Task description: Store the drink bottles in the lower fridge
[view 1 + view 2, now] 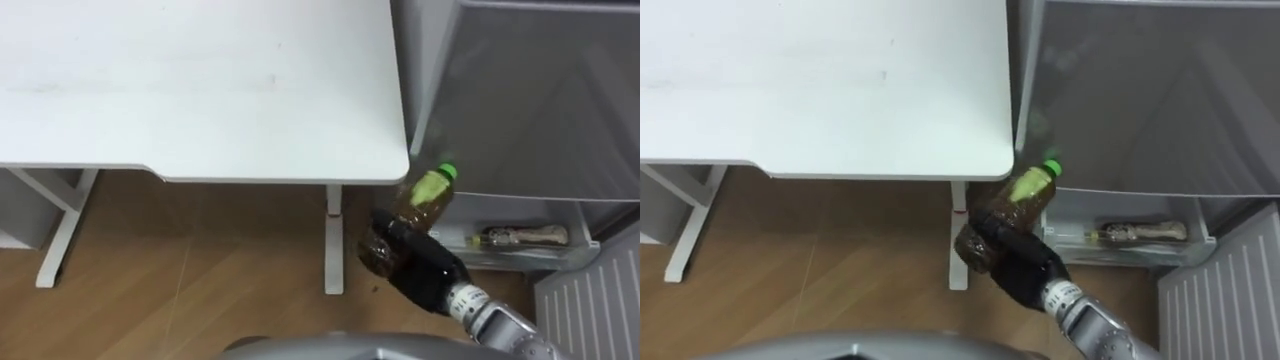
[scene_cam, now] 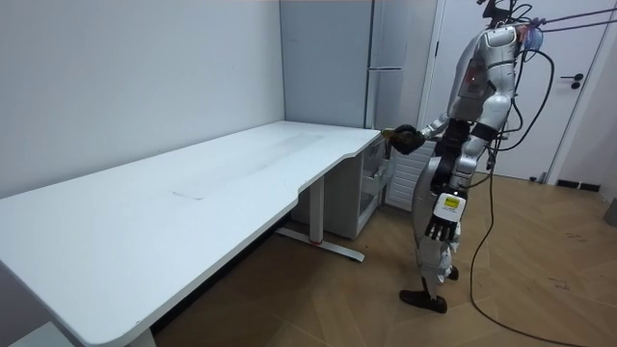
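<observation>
A drink bottle (image 1: pixel 428 195) with brown liquid, a pale green label and a green cap is held in the air by my right hand (image 1: pixel 425 270), whose dark fingers are curled round its lower half. The bottle tilts with its cap toward the fridge (image 1: pixel 540 100), just past the table's corner. The lower fridge compartment (image 1: pixel 470 215) stands open below it, and another bottle (image 1: pixel 525 237) lies on its side inside. My left hand (image 2: pixel 441 229) hangs at my side with relaxed fingers, holding nothing.
A long white table (image 1: pixel 200 90) fills the left, its leg (image 1: pixel 334 240) close to my right hand. The open lower fridge door (image 1: pixel 590 300) stands at the lower right. Wooden floor lies under the table. I stand in front of the table end and the fridge.
</observation>
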`<state>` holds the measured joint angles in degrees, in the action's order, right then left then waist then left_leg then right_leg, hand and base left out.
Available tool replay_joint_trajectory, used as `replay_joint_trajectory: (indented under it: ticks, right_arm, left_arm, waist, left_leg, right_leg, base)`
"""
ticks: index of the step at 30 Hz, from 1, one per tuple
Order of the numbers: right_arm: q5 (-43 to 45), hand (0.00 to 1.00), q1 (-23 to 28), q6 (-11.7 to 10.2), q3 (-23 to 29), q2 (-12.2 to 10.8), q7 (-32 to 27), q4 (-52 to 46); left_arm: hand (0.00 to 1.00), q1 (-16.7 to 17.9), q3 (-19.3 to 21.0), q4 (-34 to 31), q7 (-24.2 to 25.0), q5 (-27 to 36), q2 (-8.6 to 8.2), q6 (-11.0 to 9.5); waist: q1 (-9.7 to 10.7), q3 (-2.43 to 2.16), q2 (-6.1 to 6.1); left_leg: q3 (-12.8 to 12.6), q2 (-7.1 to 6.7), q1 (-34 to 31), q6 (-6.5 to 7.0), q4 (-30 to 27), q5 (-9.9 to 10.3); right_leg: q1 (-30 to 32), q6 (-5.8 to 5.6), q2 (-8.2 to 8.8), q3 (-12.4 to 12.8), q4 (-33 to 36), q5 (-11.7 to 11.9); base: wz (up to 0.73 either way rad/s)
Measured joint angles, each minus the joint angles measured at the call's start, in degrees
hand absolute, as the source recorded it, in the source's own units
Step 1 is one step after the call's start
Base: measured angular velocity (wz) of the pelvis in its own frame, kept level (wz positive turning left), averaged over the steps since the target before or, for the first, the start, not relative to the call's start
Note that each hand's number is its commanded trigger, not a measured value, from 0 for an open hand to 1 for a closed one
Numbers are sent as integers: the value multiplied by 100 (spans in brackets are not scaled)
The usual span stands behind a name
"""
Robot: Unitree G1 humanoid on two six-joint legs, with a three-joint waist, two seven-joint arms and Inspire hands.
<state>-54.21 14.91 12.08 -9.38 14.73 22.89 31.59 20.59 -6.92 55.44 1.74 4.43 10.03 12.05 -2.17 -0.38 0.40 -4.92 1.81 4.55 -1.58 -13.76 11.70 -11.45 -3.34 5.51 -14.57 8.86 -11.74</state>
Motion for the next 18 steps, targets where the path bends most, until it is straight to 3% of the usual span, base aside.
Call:
replay_joint_trajectory:
  ticks: [4, 7, 9, 10, 18]
  right_arm:
    - [1136, 100, -34, -249, 221, 0, -564, 196]
    - [1933, 100, -42, -260, 222, 6, -1081, 245]
    - [2410, 100, -62, -260, 221, -19, -1371, 146]
    - [2672, 100, -94, -263, 225, -52, -1551, 128]
    - [2245, 100, -240, -280, 506, -127, -2648, 140]
  left_arm:
    - [0, -102, 14, 62, -36, -59, 12, -47]
    - [0, -218, 8, 118, -144, -60, 11, -132]
    - [0, -308, -4, 149, -189, -62, 11, -147]
    - [0, -338, -1, 185, -237, -64, 11, -152]
    - [0, -340, 15, 199, -283, -66, 12, -168]
  waist:
    - [60, 0, -27]
    - [59, 8, -37]
    - [68, 72, -41]
    - [113, 78, -50]
    - [208, 82, -59]
  left_leg:
    - [-83, 13, -7, -2, 21, -2]
    - [-174, 27, 5, -5, 48, 2]
    - [-232, 44, -22, -6, 53, 2]
    - [-245, 45, -27, -5, 53, 9]
    - [-282, 45, -53, 3, 55, 31]
  right_leg:
    - [62, 5, -8, 93, 13, 9]
    - [141, 6, -9, 181, 50, 9]
    - [159, 6, -8, 215, 93, 9]
    - [165, 6, -8, 226, 93, 10]
    - [242, -1, -10, 296, 70, 6]
  base:
    - [-11]
    - [-14]
    - [-13]
    - [-8]
    - [-2]
